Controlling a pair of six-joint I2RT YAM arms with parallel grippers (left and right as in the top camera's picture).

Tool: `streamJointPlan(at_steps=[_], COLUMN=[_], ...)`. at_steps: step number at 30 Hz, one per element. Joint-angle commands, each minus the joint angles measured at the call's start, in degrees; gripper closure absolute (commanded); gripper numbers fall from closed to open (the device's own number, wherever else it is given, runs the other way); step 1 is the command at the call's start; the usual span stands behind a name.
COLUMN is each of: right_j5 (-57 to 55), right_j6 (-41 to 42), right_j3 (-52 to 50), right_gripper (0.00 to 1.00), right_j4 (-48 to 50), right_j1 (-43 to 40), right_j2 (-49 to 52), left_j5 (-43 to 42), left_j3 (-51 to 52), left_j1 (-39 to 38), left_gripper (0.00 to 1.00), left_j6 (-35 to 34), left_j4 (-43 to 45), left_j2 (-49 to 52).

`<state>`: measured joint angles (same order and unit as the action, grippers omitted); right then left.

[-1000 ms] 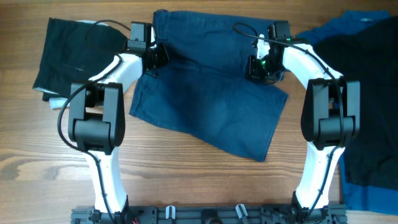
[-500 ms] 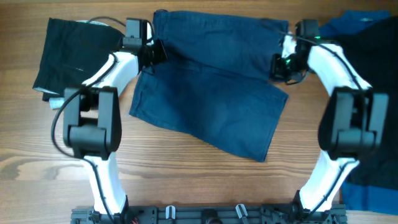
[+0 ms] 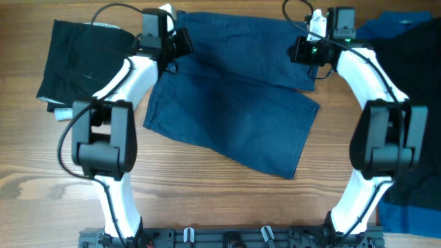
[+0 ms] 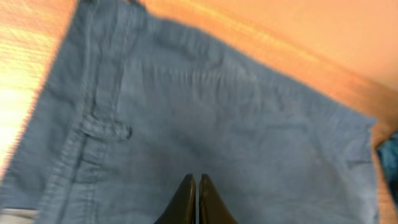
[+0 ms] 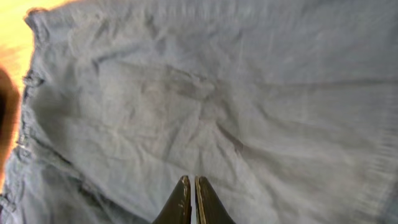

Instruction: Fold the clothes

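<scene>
The navy blue garment [image 3: 234, 114] lies folded over itself in the middle of the table; it also fills the left wrist view [image 4: 205, 106], with a waistband and belt loop [image 4: 106, 129], and the right wrist view [image 5: 236, 106]. My left gripper [image 3: 178, 47] is at its far left corner, fingers shut [image 4: 197, 182] with nothing between them. My right gripper [image 3: 298, 52] is at its far right corner, fingers shut [image 5: 192, 182] and empty. A black garment [image 3: 76, 58] lies folded at the far left. No button shows.
A brighter blue garment [image 3: 386, 27] with a black one [image 3: 413, 103] on it lies at the right edge, under and beside the right arm. Bare wooden table [image 3: 207, 200] runs along the front. The arm bases stand at the front edge.
Both grippers have moved toward the far edge of the navy garment; the right one left the fold's right edge for the far right corner. The garment lies as before.
</scene>
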<state>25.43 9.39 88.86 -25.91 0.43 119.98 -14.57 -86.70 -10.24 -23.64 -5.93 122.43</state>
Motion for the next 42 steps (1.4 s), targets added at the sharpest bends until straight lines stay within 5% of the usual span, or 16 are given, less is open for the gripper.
streamJointPlan(at_steps=[1,16,21,33,42], right_j5=[5.68,-6.36,-5.99,-5.97,7.28], right_j6=[1.16,-5.4,-4.81,-4.83,-4.92], right_j3=[-0.26,-0.24,-0.2,-0.2,-0.46], right_gripper=[0.96,0.96,0.88,0.89,0.96], right_j4=[2.93,-8.09,-8.52,-13.75,-18.23], right_j1=[1.73,-2.16,-6.58,-12.68,-11.87], right_j2=[6.08,11.93,9.66,-0.59,-7.72], left_j5=[-0.61,3.06,3.04,1.51,1.51], left_j3=[-0.26,-0.26,-0.26,-0.33,-0.31], left_j1=[-0.81,0.9,1.92,2.05,1.81], left_gripper=[0.96,0.96,0.96,0.96,0.96], left_j6=[-0.61,0.96,0.94,0.94,0.92], left_j4=[1.53,-2.47,-2.47,-2.45,-9.79], left_j2=[4.22,8.24,8.24,3.13,-2.54])
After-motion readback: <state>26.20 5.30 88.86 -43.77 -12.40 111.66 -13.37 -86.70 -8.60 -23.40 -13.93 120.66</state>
